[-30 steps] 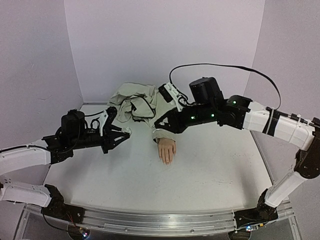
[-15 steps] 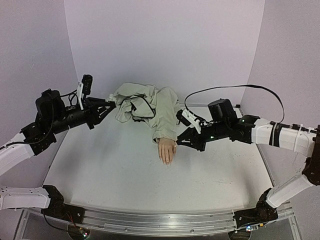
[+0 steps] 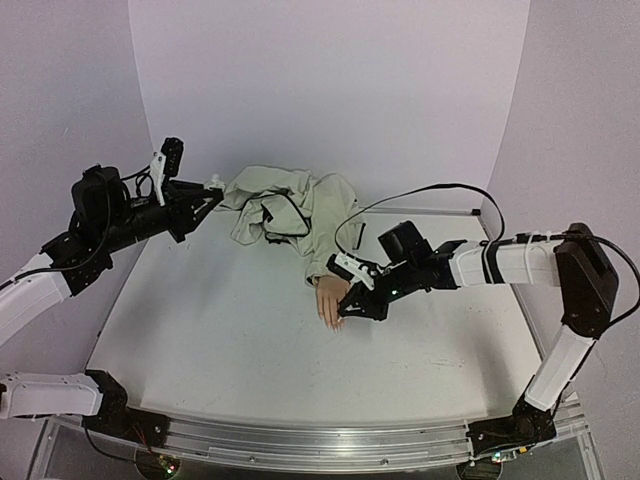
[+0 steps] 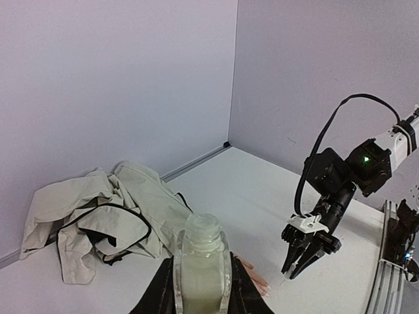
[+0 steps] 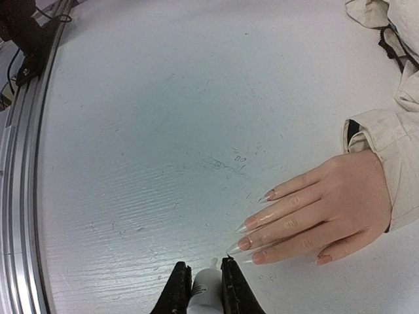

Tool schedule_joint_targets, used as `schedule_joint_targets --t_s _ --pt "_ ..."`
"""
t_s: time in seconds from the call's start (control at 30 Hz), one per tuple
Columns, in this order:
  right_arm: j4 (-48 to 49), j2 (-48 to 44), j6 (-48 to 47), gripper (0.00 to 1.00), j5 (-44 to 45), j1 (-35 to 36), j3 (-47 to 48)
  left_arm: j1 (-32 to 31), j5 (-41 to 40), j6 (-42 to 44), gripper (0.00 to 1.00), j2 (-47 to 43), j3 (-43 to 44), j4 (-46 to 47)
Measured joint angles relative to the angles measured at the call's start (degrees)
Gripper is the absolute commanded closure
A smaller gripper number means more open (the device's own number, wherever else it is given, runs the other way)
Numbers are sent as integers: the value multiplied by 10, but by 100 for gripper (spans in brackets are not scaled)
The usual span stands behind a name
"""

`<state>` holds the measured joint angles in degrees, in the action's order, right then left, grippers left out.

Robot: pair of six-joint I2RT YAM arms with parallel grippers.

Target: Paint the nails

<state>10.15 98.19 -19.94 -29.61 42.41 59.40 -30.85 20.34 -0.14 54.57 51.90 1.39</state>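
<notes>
Right wrist: the right gripper (image 5: 204, 289) is clenched on a small white cap (image 5: 205, 285), low over the counter (image 5: 131, 131) and just beside the fingertips of the hand (image 5: 327, 209).
Nails (image 5: 247, 224): long, pointed and clear. They sit on fingers lying flat on the counter and pointing towards the right gripper. The closest tip is just beside the gripper's fingers, and I cannot tell whether anything touches it.
Hand: palm down, mid-counter, with its wrist in a beige sleeve (image 5: 386, 144).
Left gripper (image 4: 203, 288): grasping a bottle (image 4: 201, 242) upright, raised in the air at the far left, well apart from the hand.
Bottle: clear with pale contents and an open neck.
Jacket (image 3: 285, 205): crumpled at the back of the counter by the wall, joined to the sleeve.
</notes>
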Motion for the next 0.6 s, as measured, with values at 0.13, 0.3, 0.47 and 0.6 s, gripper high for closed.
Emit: schedule_joint_targets --t_s 0.13,0.3,0.47,0.6 --pt "0 19 -4 100 0 0 6 13 0 24 100 2 0 0" --pt "0 37 -9 100 0 0 12 33 12 43 100 7 -5 2" --pt "1 57 -11 100 2 0 18 71 23 44 100 13 -16 1" --pt "6 71 -12 100 7 0 22 81 36 43 100 17 -17 2"
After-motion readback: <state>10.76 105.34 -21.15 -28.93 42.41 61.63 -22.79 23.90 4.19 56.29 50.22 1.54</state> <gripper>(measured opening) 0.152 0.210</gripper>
